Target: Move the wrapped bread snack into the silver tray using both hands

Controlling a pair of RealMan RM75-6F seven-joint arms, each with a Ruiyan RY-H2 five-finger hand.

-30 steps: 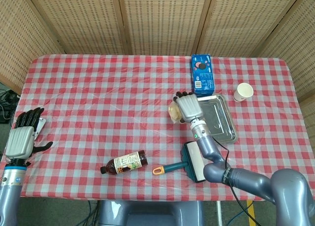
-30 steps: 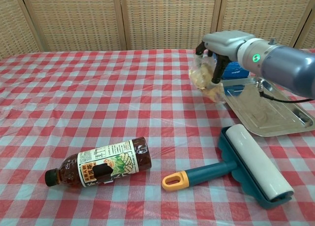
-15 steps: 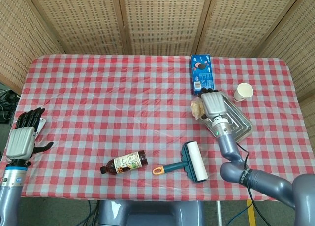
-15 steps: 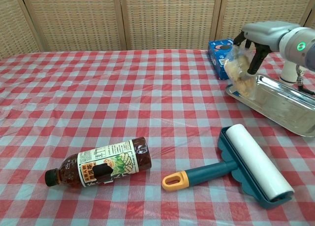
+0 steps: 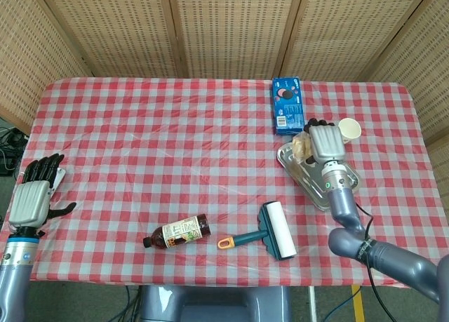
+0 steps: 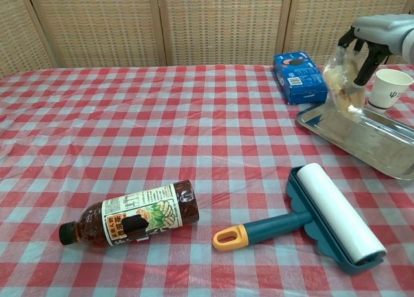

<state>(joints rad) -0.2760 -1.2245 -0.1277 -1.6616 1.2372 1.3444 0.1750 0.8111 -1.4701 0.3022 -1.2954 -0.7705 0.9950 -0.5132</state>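
The wrapped bread snack (image 6: 345, 83) hangs from the closed fingers of the right hand (image 5: 325, 141), directly over the silver tray (image 6: 381, 145) near the table's far right corner, while the left hand (image 5: 31, 196) stays empty and spread at the left edge.

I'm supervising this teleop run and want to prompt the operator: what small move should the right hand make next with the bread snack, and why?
Probably lower and release. The right hand holds the wrapped bread snack hanging just above the far end of the silver tray, apparently not resting on it. A short descent would set it inside, away from the paper cup.
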